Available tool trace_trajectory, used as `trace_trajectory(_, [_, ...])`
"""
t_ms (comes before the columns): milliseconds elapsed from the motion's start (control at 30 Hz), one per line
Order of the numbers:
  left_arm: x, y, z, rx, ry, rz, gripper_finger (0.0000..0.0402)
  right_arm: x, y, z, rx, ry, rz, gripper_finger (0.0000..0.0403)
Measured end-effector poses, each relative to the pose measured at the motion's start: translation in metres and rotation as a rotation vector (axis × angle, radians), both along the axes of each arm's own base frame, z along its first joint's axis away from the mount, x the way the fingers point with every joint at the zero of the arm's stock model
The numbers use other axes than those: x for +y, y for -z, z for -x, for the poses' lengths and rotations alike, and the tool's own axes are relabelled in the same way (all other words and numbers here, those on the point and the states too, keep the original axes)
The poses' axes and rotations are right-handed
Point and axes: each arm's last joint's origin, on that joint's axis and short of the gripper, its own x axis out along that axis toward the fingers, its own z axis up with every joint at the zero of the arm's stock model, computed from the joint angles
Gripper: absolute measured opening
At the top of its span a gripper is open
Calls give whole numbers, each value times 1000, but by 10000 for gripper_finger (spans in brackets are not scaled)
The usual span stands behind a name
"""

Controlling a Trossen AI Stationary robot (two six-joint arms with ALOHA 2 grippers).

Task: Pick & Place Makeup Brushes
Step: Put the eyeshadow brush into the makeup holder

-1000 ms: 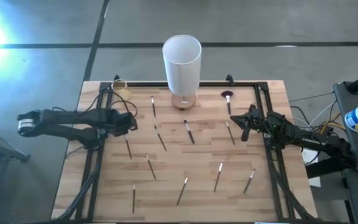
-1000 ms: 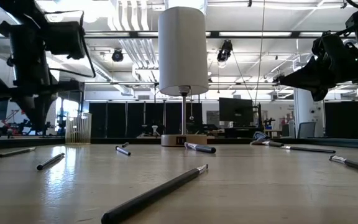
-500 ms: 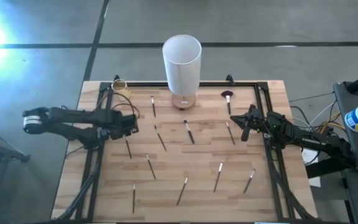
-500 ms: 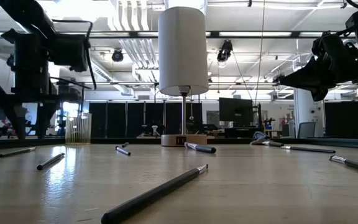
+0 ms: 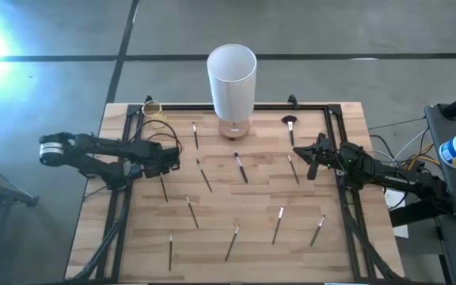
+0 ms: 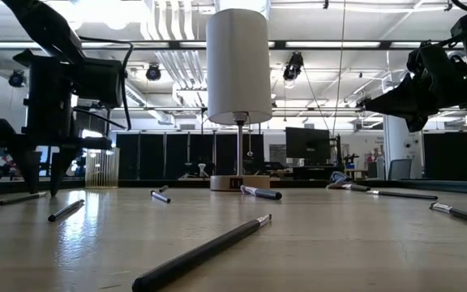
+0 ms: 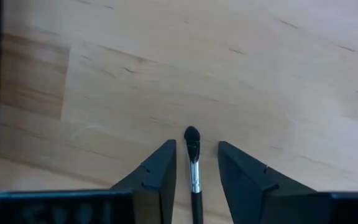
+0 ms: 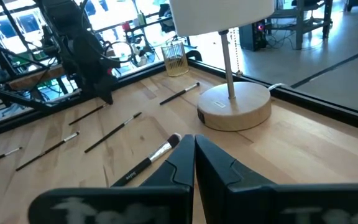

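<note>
Wooden boards carry the whole job, and by the look of them it has hardly begun: about ten makeup brushes (image 5: 241, 168) lie scattered flat across the table (image 5: 133, 245), and none can be seen gathered anywhere. The small yellowish cup (image 5: 152, 108) at the far left corner shows no brush in it, though it is too small to be sure, and the open top of the tall white cylinder (image 5: 231, 79) shows none either. Nearly everything is left to do, I judge.

On the left side, the left gripper (image 6: 43, 166) hangs fingers-down with its tips low over the boards, fingers spread and holding nothing. A brush (image 7: 193, 162) lies flat in the gap between them, its small dark head poking out just past the fingertips (image 7: 160, 165); neither finger clearly touches it. The first pick looks lined up, and closing would likely catch the shaft.

Over on the right, the right gripper (image 5: 310, 158) waits above the table's edge, fingers pressed together and empty, with another brush (image 8: 148, 159) lying just in front of it.
</note>
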Motion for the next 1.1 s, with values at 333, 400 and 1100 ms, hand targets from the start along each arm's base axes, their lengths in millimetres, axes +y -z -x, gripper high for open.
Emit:
trace_trajectory(333, [1,7,3,32,-11,-22,111,0,0,0,0,0,0,9])
trace_trajectory(400, [1,9,4,32,-13,-30,104,0,0,0,0,0,0,8])
trace_trajectory(1100, [5,0,4,-17,54,-170,3,0,0,0,1,0,0,8])
